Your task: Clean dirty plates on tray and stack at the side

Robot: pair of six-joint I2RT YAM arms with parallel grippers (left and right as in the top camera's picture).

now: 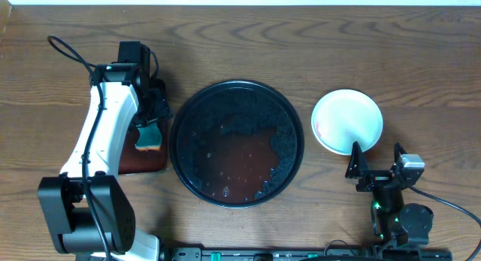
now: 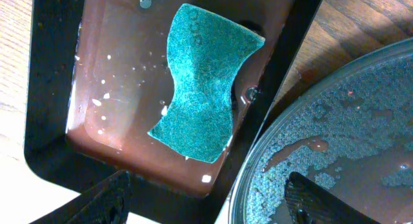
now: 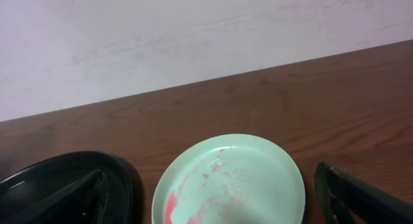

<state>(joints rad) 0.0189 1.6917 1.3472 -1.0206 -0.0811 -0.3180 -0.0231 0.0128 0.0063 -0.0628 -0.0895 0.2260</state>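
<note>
A pale green plate (image 3: 258,166), smeared red on its left side, sits on the table (image 3: 322,101) just ahead of the right pincer (image 3: 210,174), whose fingers are spread and empty. The round black tray (image 1: 188,114), pooled with reddish water, lies between that pincer and the left pincer (image 2: 208,182), also spread, above a teal sponge (image 2: 203,82).

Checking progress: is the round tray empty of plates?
Empty of plates: the tray holds only reddish liquid; a plate sits on the table beside it.
</note>
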